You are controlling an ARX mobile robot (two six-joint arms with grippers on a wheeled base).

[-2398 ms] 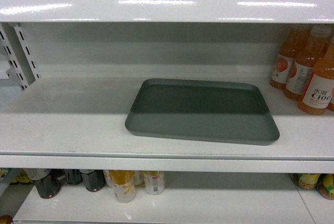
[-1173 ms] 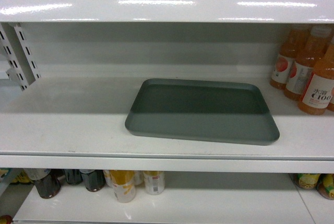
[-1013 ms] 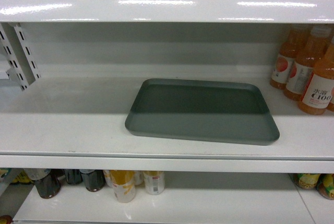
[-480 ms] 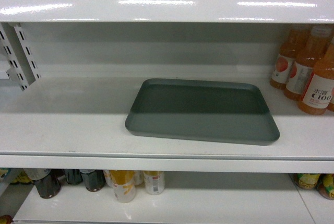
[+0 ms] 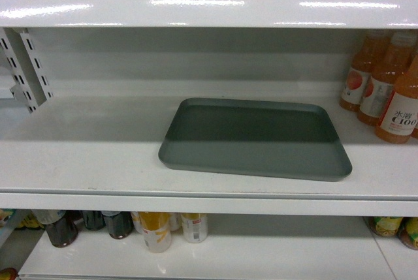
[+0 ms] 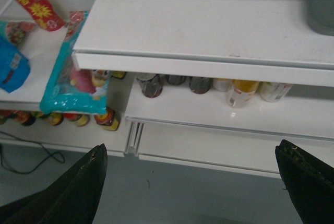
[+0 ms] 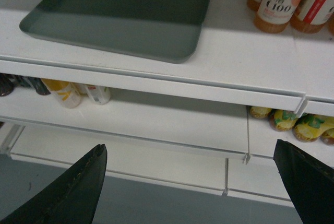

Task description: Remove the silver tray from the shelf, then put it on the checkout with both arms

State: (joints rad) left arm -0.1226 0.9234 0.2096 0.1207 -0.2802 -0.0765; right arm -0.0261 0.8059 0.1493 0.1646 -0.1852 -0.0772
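Grey-green tray (image 5: 255,140) flat on shelf (image 5: 98,162); orange bottles (image 7: 279,2) read "100", maybe; both grippers' fingers apart.

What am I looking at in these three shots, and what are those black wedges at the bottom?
One shot looks forward from the robot's head; the other two come from cameras on its wrists. The black wedges are the open fingers of each arm's tool: the left tool and the right tool, both empty and below the shelf. A grey-green tray lies flat on the white shelf, untouched. Orange drink bottles stand to its right, and cans sit on the board below.
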